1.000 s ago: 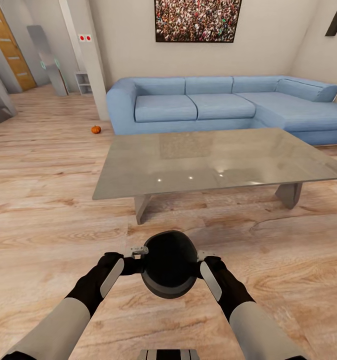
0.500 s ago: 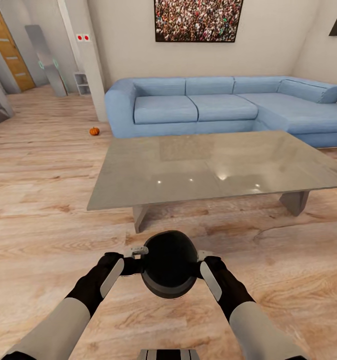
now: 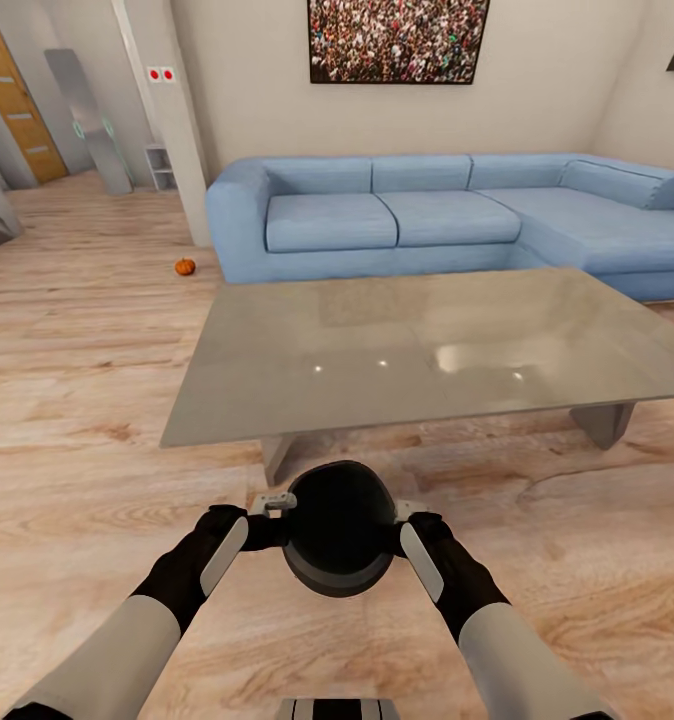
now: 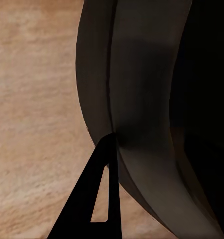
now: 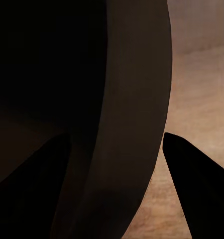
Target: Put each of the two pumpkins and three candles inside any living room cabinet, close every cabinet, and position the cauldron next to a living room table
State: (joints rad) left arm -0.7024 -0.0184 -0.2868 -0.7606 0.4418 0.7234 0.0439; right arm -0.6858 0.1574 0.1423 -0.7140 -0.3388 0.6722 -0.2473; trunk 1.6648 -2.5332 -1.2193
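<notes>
Over the last second the whole head view has shifted: the desk (image 3: 427,350) now sits lower and larger in it, its near edge closer to the arms, and the sofa (image 3: 447,210) and wall picture (image 3: 397,40) have slid with it, so I read this as the robot rolling forward, not the furniture moving. The arms and their load keep the same place in the view throughout. The cauldron (image 3: 339,528) hangs between the two hands over the wooden floor (image 3: 97,400), just short of the desk's near edge and toward its near left corner. The left hand (image 3: 269,508) is clamped on the pot's rim on one side and the right hand (image 3: 405,516) on the other; each wrist view shows the rim wall passing between two dark fingers (image 4: 103,194). For the task this looks like the closing stretch of carrying the pot beside the desk; setting it down on the floor here would likely count as next to it. One pumpkin (image 3: 184,267) lies on the floor well beyond the desk's far left corner, near the sofa's end. The fingertips themselves are hidden behind the pot in the head view, the pot's inside is too dark to read, and the desk's near right corner is cut off.
</notes>
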